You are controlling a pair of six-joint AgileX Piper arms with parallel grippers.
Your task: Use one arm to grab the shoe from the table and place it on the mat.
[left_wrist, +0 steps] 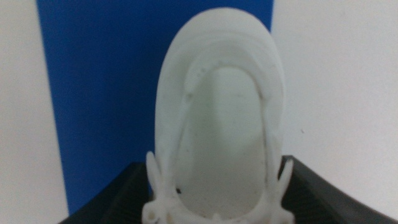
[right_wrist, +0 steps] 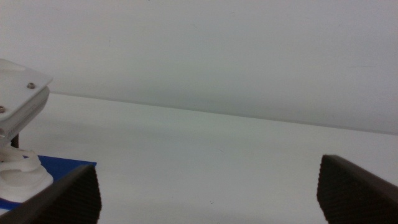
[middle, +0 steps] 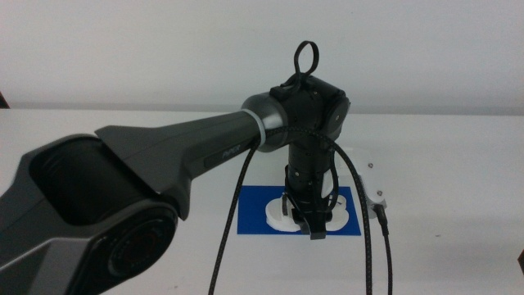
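Observation:
The left arm reaches in from the left over the deep-blue mat. Its gripper points straight down and is shut on the white shoe, which is at the mat's surface, toward its right part. In the left wrist view the shoe fills the middle with a dark jaw on each side, and the mat lies under and beside it. The shoe's straps are hidden. The right gripper is open and empty, low over the table, out of the middle view.
A white camera mount sticks out beside the left wrist, and a black cable hangs down from it. The right wrist view shows that mount, the shoe's edge and the mat's corner.

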